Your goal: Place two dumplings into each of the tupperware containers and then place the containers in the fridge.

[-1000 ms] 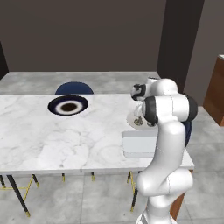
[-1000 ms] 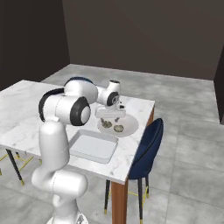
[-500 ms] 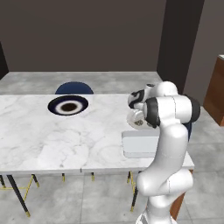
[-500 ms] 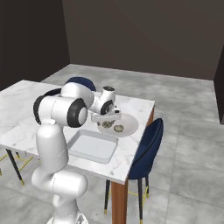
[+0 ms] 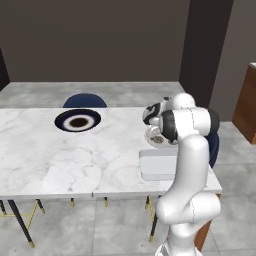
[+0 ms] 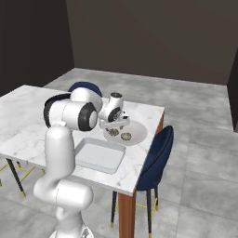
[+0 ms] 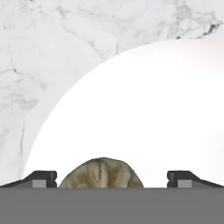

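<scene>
A white-veined marble bench (image 5: 60,160) is seen carrying a round pale plate (image 6: 138,131) of smooth finish, on which two lumpy olive-tan dumplings (image 6: 126,136) are counted in the right base view; one of them, wrinkled and speckled, is framed in the hand view between the tips. The hand (image 6: 116,126) is held spread to its widest just over the plate, nothing gripped. One shallow rectangular tupperware container (image 6: 98,155) of whitish plastic, rounded at the corners, is seen lying bare just beside the plate, and a navy-and-white round plate (image 5: 78,120) is noted well apart.
</scene>
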Controlling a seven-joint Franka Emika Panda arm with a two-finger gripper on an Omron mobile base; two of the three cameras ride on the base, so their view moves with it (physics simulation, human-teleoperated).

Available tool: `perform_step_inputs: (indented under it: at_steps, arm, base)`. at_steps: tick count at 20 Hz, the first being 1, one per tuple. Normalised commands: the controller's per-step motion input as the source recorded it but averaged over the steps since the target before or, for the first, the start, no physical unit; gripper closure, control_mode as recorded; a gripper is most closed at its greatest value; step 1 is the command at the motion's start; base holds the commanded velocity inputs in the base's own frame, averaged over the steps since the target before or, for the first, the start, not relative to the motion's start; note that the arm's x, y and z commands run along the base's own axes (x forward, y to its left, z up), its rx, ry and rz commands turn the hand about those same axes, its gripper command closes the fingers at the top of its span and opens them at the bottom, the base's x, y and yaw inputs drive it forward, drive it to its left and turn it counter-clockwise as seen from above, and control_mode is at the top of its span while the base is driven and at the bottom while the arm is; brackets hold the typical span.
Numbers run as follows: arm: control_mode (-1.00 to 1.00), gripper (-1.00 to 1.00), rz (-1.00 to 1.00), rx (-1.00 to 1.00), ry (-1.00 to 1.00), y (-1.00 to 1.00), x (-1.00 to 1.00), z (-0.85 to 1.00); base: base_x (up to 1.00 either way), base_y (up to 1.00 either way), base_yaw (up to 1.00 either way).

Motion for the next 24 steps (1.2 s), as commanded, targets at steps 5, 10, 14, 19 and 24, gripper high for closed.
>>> perform_step_inputs:
  at_steps: [5,10,14,19,24]
  arm:
    - [-1.00,-1.00,0.00,0.00,0.00,-0.43,0.02,-0.52]
    - [-1.00,-1.00,0.00,-0.02,-0.07,-0.08,-0.52,-0.54]
    - [-1.00,-1.00,-0.08,-0.10,-0.01,-0.03,-0.49,-0.73]
    - [-1.00,1.00,-0.09,-0.05,-0.02,0.00,-0.28,-0.63]
    - [-1.00,1.00,0.00,0.03,0.00,-0.03,-0.38,-0.08]
  base:
    - [0.00,0.00,0.00]
    - [0.00,0.00,0.00]
    - [0.00,0.00,0.00]
    - [0.00,0.00,0.00]
    - [0.00,0.00,0.00]
